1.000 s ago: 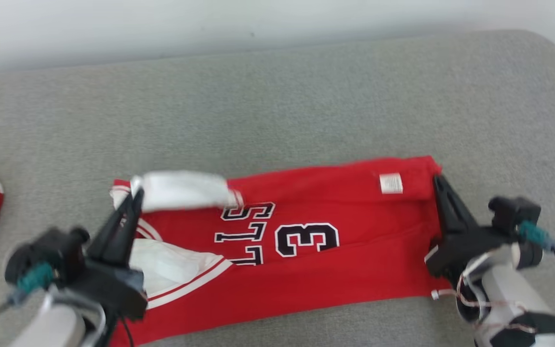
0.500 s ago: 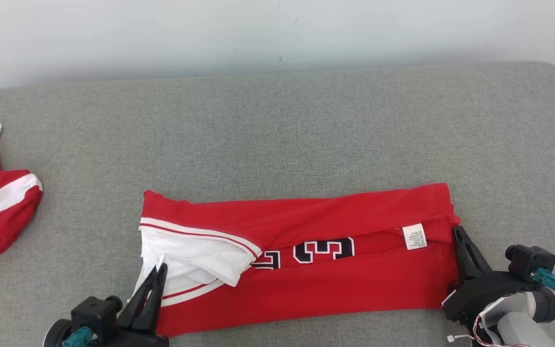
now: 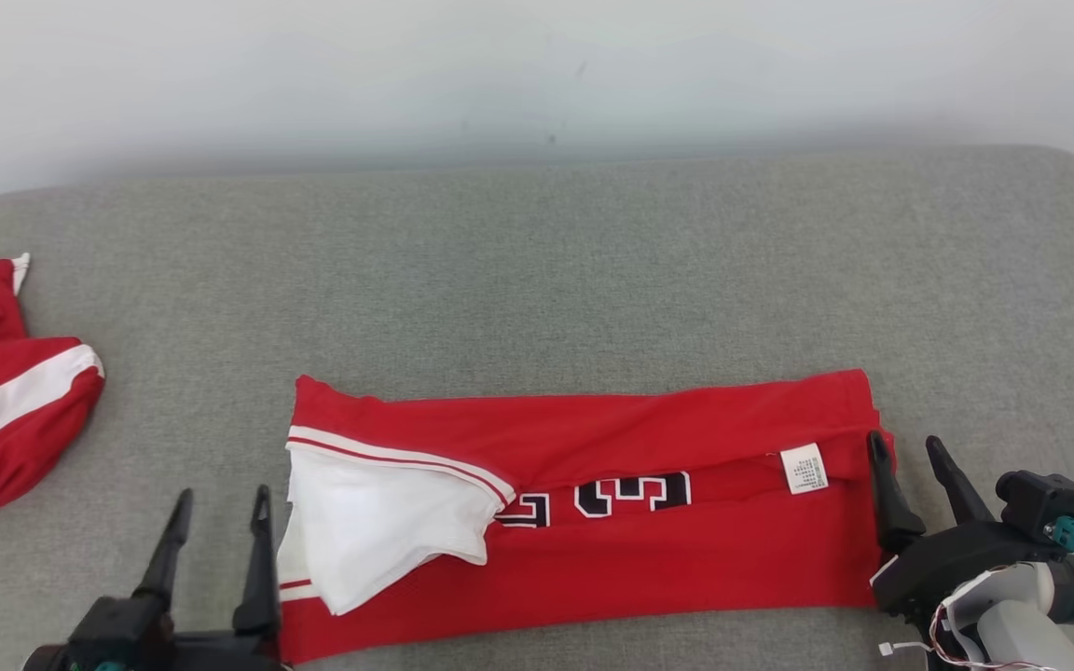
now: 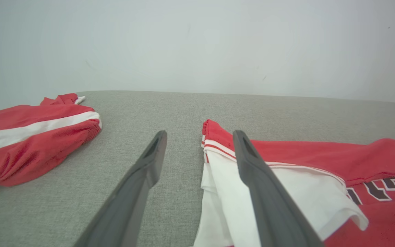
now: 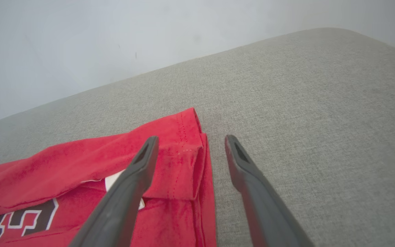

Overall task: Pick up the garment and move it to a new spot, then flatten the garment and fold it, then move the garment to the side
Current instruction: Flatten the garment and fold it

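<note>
1 red jersey (image 3: 649, 550), folded into a long band, lies on the near part of the grey cushion (image 3: 537, 280). it looks light, soft and floppy, so pinch both layers at the short ends. the left gripper (image 3: 223, 492) and right gripper (image 3: 902, 438) sit at those ends, fingers apart, holding nothing. another red garment (image 3: 6, 410) lies well apart on the left.

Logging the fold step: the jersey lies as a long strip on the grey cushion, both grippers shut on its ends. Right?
No. The head view shows the left gripper and right gripper open, fingers spread at the ends of the jersey, gripping nothing. It does lie as a long strip on the cushion.
</note>
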